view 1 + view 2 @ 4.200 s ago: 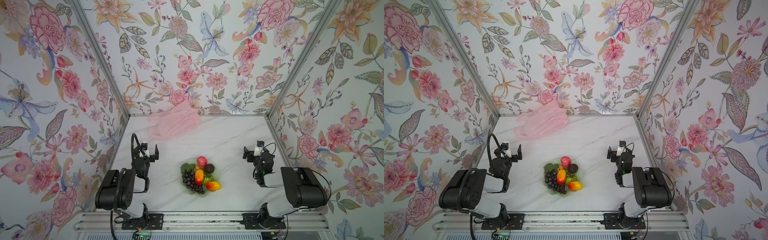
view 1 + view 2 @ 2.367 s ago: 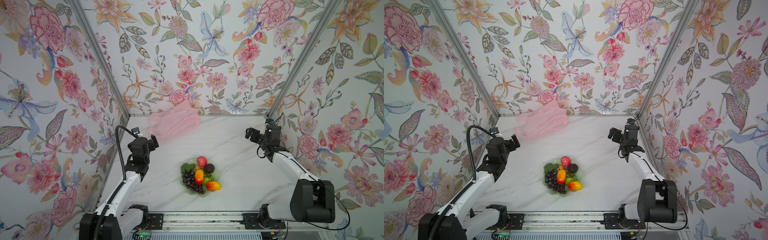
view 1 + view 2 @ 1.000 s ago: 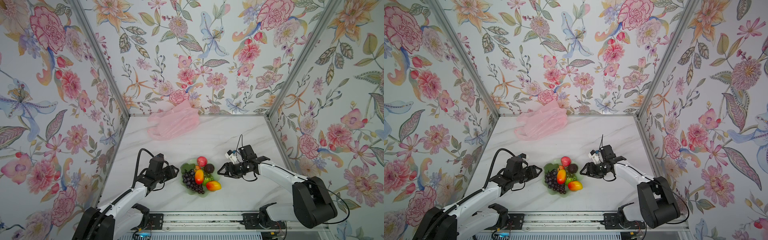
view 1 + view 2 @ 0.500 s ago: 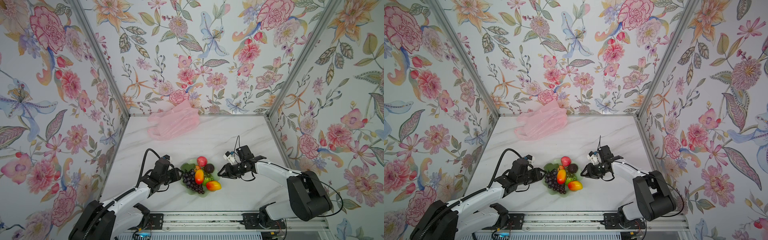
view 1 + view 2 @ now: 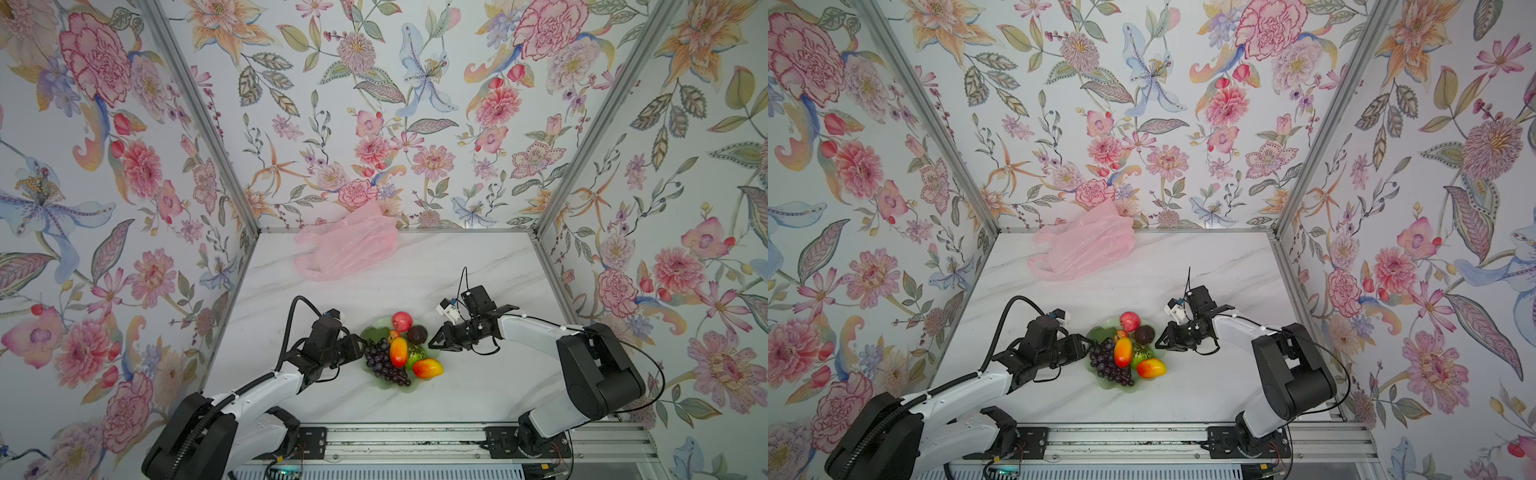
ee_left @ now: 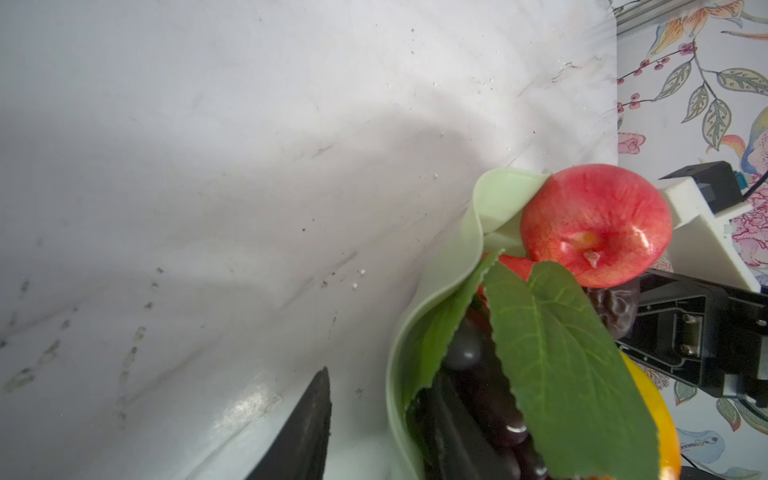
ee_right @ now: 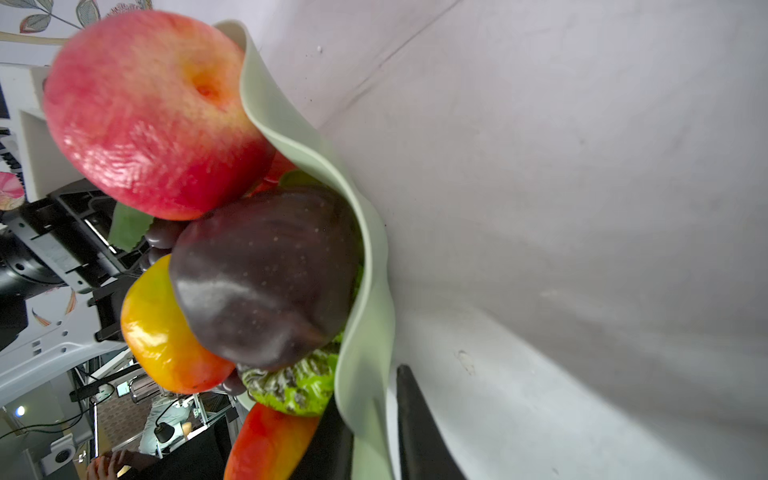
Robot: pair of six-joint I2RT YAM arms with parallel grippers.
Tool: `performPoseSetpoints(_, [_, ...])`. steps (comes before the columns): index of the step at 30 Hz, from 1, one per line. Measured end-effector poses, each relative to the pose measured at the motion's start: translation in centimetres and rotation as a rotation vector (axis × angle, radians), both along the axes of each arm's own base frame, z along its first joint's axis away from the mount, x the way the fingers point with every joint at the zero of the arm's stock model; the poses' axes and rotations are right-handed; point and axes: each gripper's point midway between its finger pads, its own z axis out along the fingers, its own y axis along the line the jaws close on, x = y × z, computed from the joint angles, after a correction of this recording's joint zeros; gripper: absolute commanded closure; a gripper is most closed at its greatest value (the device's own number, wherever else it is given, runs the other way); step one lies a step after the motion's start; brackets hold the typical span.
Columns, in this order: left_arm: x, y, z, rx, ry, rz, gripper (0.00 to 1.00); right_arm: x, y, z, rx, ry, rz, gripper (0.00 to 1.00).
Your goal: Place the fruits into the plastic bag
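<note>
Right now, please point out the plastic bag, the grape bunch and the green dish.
plastic bag (image 5: 349, 249): in a top view, its crumpled middle.
grape bunch (image 5: 382, 365): in a top view, the cluster's middle.
green dish (image 7: 370, 299): right wrist view, wavy rim.

Everything is evenly lit; soft shadows are thrown on the tabletop (image 6: 208, 166) beyond the jaws, glare is caught on the dark fruit (image 7: 257, 282).

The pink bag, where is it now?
In both top views the plastic bag lies against the back wall, left of centre, far from the dish of fruits.
</note>
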Motion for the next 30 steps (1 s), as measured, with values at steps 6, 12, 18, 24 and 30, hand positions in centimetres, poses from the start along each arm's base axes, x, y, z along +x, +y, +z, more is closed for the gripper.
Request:
performPoseSetpoints(6, [0.1,-0.1,0.1,-0.006,-0.004,0.003,0.60,0.0,0.1,0.0,0.003,0.000,0.002,0.86])
performPoseSetpoints(12, [0.1,-0.1,0.1,-0.005,-0.004,0.002,0.60,0.2,0.1,0.1,0.005,-0.009,0.002,0.90])
performPoseSetpoints(18, [0.1,-0.1,0.1,-0.006,-0.004,0.001,0.59,0.5,0.3,0.1,0.006,-0.028,0.001,0.91])
performPoseSetpoints(24, [0.1,-0.1,0.1,-0.004,-0.003,0.002,0.58,1.0,0.3,0.2,0.005,-0.047,-0.011,0.91])
performPoseSetpoints(30, [0.0,0.3,0.1,0.011,-0.001,0.013,0.49,1.8,0.0,0.2,0.004,-0.067,-0.034,0.92])
